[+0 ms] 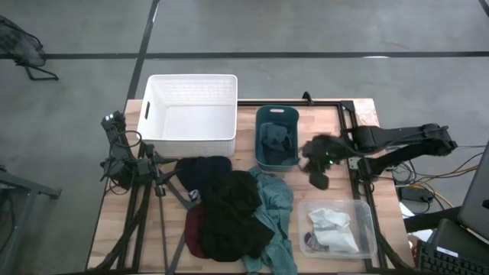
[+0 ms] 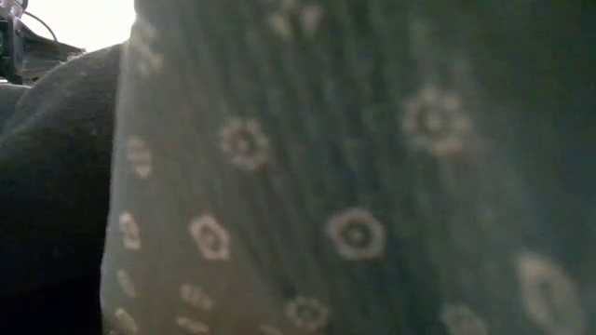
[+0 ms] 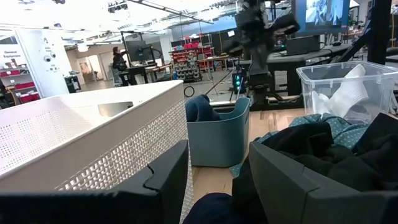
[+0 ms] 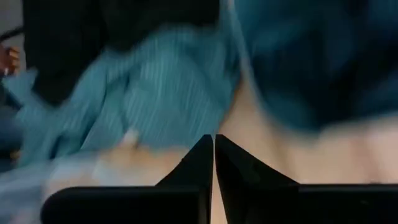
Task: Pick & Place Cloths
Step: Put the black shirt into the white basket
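The cloths lie heaped near the table's middle: a large black one (image 1: pixel 233 210), a teal green patterned one (image 1: pixel 276 200), a maroon one (image 1: pixel 194 229) and a dark navy one (image 1: pixel 200 169). In the low view the teal cloth (image 2: pixel 354 186) fills the picture. Another dark cloth (image 1: pixel 275 140) sits in the teal bin (image 1: pixel 276 114), and white and grey ones (image 1: pixel 328 228) lie in the clear bin (image 1: pixel 365 210). My right gripper (image 1: pixel 315 162) (image 4: pixel 213 142) hovers right of the teal bin, shut with nothing seen between its fingers. My left gripper (image 1: pixel 155 173) (image 3: pixel 217 152) waits open at the heap's left edge.
The white bin (image 1: pixel 191 114) stands at the far left, its wall (image 3: pixel 93 143) close beside my left gripper. Bare wood (image 1: pixel 298 179) shows between the teal bin and the clear bin. A black rail (image 1: pixel 353 153) runs along the table's right side. People stand far off in the room.
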Controlling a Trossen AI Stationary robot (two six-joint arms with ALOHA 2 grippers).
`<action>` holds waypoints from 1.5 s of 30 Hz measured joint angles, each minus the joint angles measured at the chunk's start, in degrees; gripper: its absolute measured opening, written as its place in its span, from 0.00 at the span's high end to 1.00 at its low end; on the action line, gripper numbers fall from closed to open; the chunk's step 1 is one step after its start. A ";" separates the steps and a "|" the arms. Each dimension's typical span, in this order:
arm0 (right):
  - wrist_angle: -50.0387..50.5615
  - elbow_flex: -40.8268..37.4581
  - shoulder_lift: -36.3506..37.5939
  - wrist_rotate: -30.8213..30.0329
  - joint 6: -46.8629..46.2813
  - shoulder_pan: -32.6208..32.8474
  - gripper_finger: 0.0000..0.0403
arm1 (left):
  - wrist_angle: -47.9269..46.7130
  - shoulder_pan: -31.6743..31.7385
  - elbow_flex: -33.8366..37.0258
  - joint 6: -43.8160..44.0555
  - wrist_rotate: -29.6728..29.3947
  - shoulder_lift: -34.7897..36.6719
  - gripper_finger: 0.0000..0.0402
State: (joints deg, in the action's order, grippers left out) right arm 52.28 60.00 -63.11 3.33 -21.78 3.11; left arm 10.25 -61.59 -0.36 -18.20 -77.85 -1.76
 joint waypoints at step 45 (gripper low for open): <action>-37.70 -35.89 46.73 5.50 -7.19 -19.23 0.98 | -0.01 0.01 0.02 0.00 0.01 -0.01 0.56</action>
State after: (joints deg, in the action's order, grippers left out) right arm 14.58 24.11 -16.38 8.83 -28.97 -16.12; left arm 10.24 -61.59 -0.34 -18.20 -77.84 -1.76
